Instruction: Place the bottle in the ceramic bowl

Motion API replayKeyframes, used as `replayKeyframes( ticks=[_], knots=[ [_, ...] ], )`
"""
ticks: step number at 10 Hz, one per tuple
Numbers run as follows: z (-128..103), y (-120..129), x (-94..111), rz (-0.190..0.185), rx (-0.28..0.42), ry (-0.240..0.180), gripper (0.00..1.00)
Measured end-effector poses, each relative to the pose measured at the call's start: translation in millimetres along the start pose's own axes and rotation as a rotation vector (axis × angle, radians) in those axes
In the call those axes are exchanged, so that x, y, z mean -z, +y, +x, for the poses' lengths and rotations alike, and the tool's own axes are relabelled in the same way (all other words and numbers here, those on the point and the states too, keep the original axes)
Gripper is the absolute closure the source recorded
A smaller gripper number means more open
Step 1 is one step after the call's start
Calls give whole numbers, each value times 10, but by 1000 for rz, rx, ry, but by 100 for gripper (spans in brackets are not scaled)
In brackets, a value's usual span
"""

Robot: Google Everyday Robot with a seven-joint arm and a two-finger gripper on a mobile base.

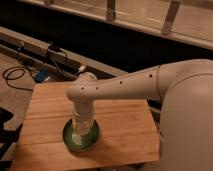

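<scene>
Bottle placement is what worries me now, because I cannot make out how the bottle sits under my gripper: the wrist hangs straight over the ceramic bowl (80, 135) and covers its middle. The bowl sits near the front edge of the worktop (120, 125), left of centre. My gripper (81, 131) reaches down into the bowl, pale against the green rim, and I cannot tell how the jaws stand or whether they carry anything. My guess is the bottle is either in them or already in the bowl beneath them. If I let go while it stands upright, it could topple over the shallow rim and roll toward the front edge. Lifting away with a jaw touching the rim could drag the bowl along.
</scene>
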Motion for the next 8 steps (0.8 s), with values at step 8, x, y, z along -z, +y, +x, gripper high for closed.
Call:
replayKeyframes(
  ticks=[8],
  knots=[
    [1,-9,-12,-1,-2,2,20]
  ],
)
